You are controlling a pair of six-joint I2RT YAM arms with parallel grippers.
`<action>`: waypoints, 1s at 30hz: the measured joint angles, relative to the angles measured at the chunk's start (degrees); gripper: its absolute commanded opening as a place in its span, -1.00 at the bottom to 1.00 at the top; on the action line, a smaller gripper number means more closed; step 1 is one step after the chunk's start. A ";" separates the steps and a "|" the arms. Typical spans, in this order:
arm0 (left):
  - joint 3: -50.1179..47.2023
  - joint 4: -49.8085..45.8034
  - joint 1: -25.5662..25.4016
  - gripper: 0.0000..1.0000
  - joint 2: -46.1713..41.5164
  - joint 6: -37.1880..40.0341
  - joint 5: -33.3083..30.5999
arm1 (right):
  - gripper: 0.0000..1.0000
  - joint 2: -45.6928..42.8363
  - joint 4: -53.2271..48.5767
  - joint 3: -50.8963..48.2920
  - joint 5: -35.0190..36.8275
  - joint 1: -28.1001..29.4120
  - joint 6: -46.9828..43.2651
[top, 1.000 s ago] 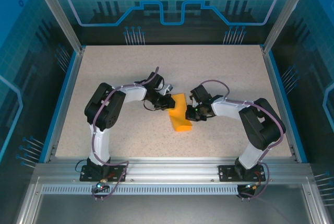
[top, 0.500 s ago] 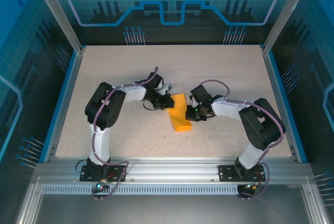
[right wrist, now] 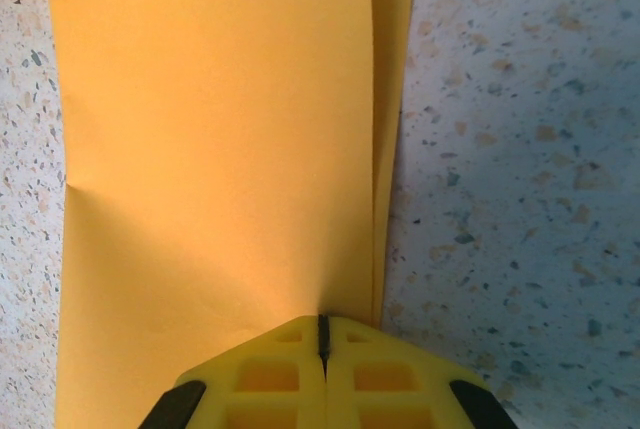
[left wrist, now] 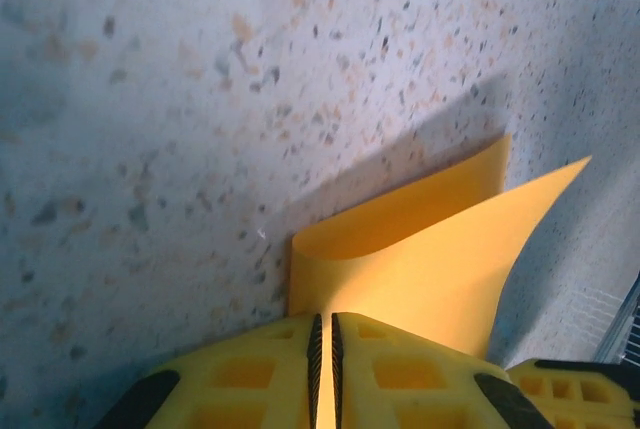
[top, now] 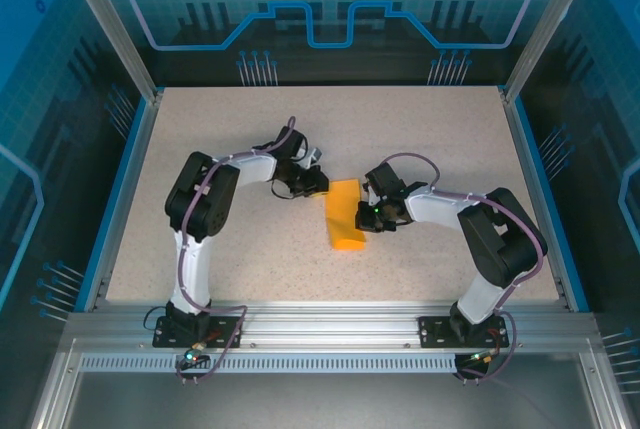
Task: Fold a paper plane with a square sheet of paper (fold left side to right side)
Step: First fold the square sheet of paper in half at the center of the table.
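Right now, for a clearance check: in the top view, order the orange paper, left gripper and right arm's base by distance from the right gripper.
From the right gripper:
1. orange paper, at its fingertips, leftward.
2. left gripper, across the paper.
3. right arm's base, at the near edge.

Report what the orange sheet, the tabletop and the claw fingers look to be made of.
Square sheet of paper: thin matte orange paper, creased and curling at one layer. Table: speckled beige, stone-like or laminate, cannot tell which. Right claw's fingers: yellow, probably plastic, with ribbed pockets.
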 measured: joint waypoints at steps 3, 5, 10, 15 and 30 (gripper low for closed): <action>1.75 -0.26 0.00 -0.66 1.14 -0.04 -0.04 | -1.00 0.00 -0.02 0.00 0.00 0.00 0.00; 2.73 -1.16 0.11 -0.66 1.64 -0.09 0.15 | -1.00 0.00 0.00 -0.09 0.00 0.00 0.00; 5.81 -1.92 0.37 -0.65 3.43 -0.59 0.28 | -1.00 -0.04 0.26 -0.24 0.00 0.00 0.00; 6.05 -0.68 0.94 -0.68 3.50 -1.11 -0.81 | -1.00 -0.13 0.31 -0.31 0.00 0.00 0.02; 0.44 4.85 -0.83 -0.73 -3.69 -1.40 2.34 | -1.00 -0.13 0.31 -0.31 0.00 0.00 0.04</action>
